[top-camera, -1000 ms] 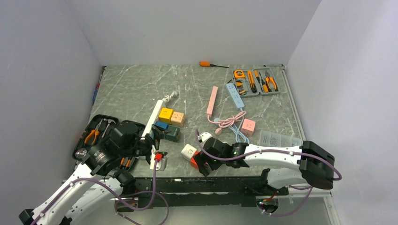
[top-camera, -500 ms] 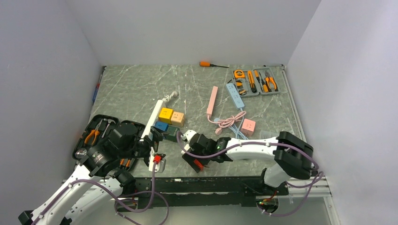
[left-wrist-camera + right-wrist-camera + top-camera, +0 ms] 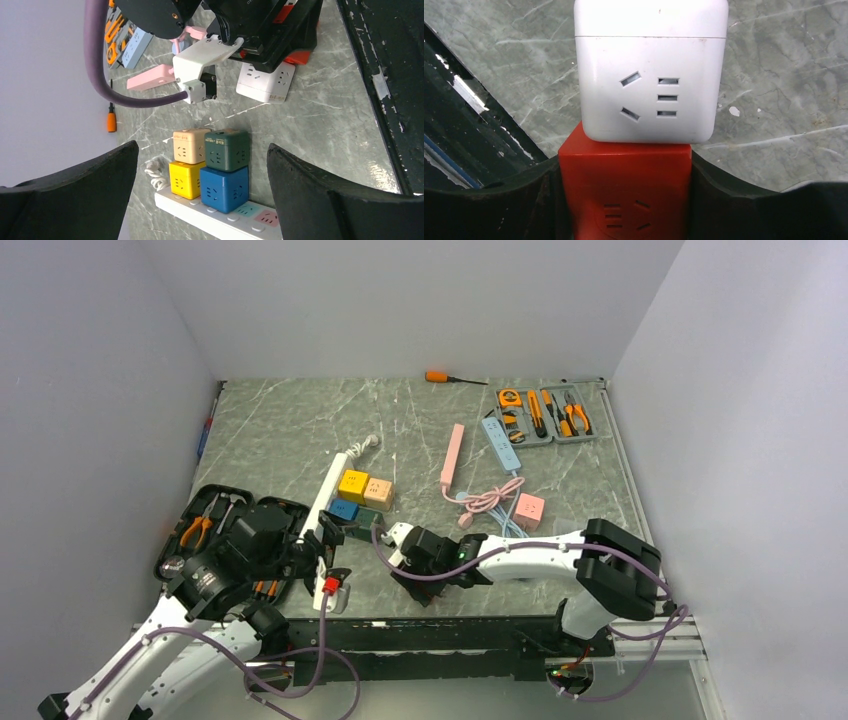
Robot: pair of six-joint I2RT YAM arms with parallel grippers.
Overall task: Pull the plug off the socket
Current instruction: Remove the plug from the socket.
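A red cube plug sits joined to a white cube socket on the marble table. My right gripper is shut on the red cube, one finger pressed against each side. From above, the right gripper and wrist cover both cubes near the front edge. In the left wrist view the white cube and a bit of the red one show under the right gripper. My left gripper hovers open and empty left of them, its black fingers spread wide.
A white power strip carries yellow, beige, blue and green cubes. A black tool case lies left. Pink strip, blue strip, pink cube, tool tray and screwdriver lie behind.
The right arm swung left and lowered over the red and white cubes, and its fingers closed onto the red one. The left arm shifted only slightly.
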